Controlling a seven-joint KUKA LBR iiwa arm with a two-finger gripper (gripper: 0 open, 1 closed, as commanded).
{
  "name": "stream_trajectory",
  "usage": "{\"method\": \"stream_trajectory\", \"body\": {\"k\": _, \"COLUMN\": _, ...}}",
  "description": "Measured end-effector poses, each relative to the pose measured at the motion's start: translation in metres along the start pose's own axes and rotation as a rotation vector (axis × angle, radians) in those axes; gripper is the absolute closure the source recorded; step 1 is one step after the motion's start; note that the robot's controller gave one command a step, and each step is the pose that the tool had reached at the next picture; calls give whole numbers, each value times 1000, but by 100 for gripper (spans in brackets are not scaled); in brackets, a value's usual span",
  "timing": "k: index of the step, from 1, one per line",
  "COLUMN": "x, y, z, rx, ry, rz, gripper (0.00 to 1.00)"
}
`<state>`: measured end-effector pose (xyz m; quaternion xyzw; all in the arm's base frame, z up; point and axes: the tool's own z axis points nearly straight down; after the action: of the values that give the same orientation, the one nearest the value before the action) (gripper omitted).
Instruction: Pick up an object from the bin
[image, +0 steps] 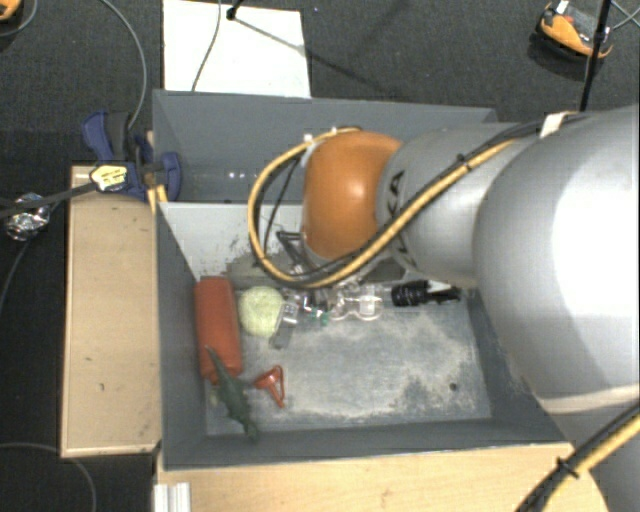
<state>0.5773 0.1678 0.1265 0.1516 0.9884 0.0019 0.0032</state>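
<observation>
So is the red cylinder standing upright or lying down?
Lying down: the red cylinder rests lengthwise in the bin, along its left wall, beside the pale green ball.

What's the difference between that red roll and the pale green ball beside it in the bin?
The red roll is a long cylinder; the ball is round. The roll is orange-red, the ball pale yellow-green. The roll is clearly longer than the ball is wide. The roll lies lengthwise along the left wall of the bin, with the ball on its right. Both rest side by side on the bin floor.
</observation>
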Motion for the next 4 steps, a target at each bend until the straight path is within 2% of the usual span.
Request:
{"method": "stream_trajectory", "body": {"k": 1, "x": -3, "y": 10, "z": 49, "rx": 1, "ry": 2, "rz": 11, "gripper": 0}}
{"method": "stream_trajectory", "body": {"k": 2, "x": -8, "y": 14, "z": 69, "rx": -4, "ry": -10, "rz": -31, "gripper": 100}}
{"method": "stream_trajectory", "body": {"k": 4, "x": -7, "y": 13, "z": 62, "rx": -3, "ry": -7, "rz": -38, "gripper": 100}}
